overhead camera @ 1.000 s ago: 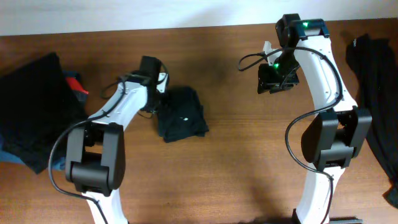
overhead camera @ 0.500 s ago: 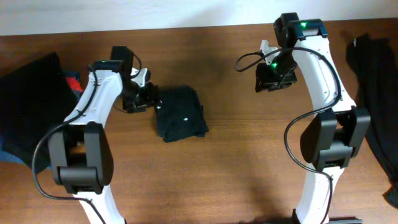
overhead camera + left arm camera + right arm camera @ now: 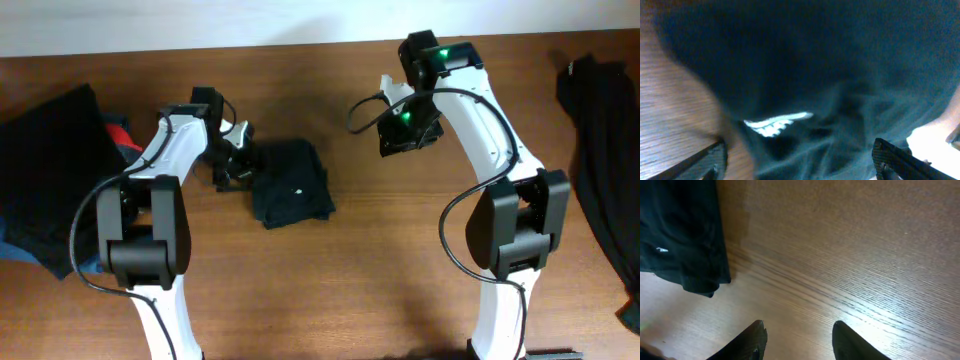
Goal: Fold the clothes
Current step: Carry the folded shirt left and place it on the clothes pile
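Gaping wide and empty, left hand (image 3: 236,165) hangs beside the black shirt (image 3: 291,181).

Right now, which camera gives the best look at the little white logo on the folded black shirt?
The left wrist view: the white logo is close and large there, though blurred. Overhead it is only a tiny dot on the folded shirt; the right wrist view catches a speck at its left edge.
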Motion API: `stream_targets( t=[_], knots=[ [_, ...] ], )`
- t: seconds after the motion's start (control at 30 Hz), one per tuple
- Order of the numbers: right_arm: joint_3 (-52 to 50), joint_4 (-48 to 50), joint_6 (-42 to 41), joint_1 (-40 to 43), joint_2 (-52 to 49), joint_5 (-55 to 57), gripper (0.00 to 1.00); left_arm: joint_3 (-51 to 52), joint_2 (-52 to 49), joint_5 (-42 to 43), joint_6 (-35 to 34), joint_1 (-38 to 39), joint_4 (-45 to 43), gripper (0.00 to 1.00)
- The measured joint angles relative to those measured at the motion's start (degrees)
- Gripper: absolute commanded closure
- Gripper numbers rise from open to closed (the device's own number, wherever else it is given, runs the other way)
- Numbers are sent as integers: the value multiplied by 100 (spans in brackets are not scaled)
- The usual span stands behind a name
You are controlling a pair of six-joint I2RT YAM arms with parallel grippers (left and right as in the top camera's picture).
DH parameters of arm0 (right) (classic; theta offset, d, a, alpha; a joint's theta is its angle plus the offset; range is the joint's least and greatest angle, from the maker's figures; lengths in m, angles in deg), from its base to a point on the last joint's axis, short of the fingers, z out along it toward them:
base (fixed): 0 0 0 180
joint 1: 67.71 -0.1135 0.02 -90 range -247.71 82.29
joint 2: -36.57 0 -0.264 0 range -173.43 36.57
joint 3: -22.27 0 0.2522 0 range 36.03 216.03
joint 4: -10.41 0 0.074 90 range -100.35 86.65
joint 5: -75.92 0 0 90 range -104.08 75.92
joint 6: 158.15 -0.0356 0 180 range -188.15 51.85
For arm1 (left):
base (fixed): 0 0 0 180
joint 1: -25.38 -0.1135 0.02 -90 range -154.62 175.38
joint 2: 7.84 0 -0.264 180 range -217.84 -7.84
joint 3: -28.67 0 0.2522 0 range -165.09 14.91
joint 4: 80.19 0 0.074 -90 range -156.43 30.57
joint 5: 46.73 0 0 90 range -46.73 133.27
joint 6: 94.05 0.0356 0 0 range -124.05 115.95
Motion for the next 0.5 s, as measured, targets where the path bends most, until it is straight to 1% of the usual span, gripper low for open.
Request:
stream_targets(
  t=[0.03,0.07,0.1,0.13,0.2,0.23,0.27,0.3,0.33,0.5],
  knots=[
    [-22,-7,0,0,0,-2,52,-2,-15,68,0,11,-24,7],
    [-22,4,0,0,0,0,52,-4,-28,114,0,22,-26,11],
    [-24,7,-2,0,0,0,52,-9,-50,170,0,46,-26,18],
    [-24,7,0,0,0,0,52,-22,-81,260,0,76,-26,31],
    [-26,4,-2,0,0,0,52,-37,-162,446,-35,173,-35,52],
    [-26,-4,-2,2,0,0,52,-39,-208,474,-20,223,-61,67],
    [-26,-4,-2,0,0,2,52,-37,-267,525,-13,271,-85,85],
    [-28,-4,0,0,0,0,52,-26,-330,562,-26,326,-92,95],
    [-28,-4,0,0,0,0,52,-26,-361,612,-46,345,-92,99],
    [-28,-11,0,0,0,2,53,-15,-424,651,-20,352,-76,100]
  ],
)
